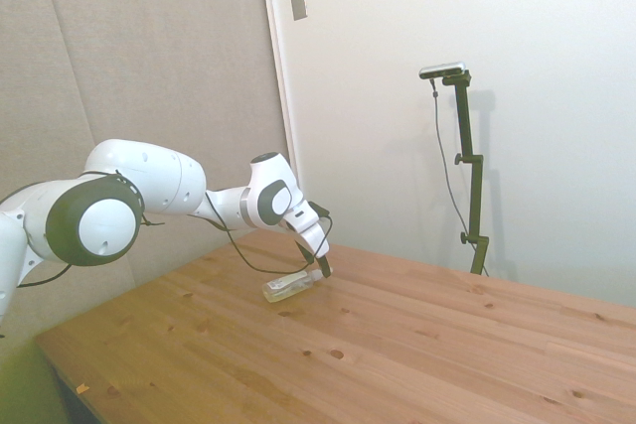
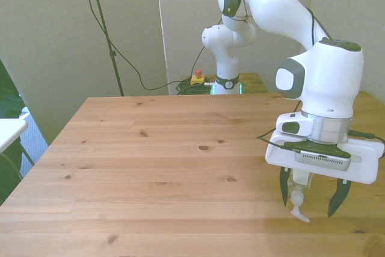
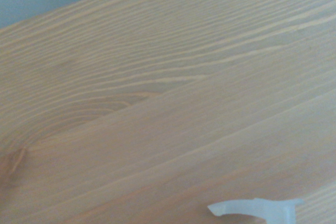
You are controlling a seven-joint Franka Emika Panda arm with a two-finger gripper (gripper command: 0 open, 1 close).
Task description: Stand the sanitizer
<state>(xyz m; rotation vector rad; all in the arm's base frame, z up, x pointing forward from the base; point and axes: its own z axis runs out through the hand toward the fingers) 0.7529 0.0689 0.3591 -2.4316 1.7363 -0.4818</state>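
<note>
My claw (image 2: 311, 192) hung w/ fingers apart, straddling the sanitizer (image 2: 296, 189), which lay flat on the desk (image 2: 150, 167) at lower right of front view, positioned for gripping.

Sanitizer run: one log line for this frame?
stage: pre-grasp | sanitizer: lying on table, not upright | gripper: open, fingers straddling bottle near pump end | pump top: toward front camera
</note>
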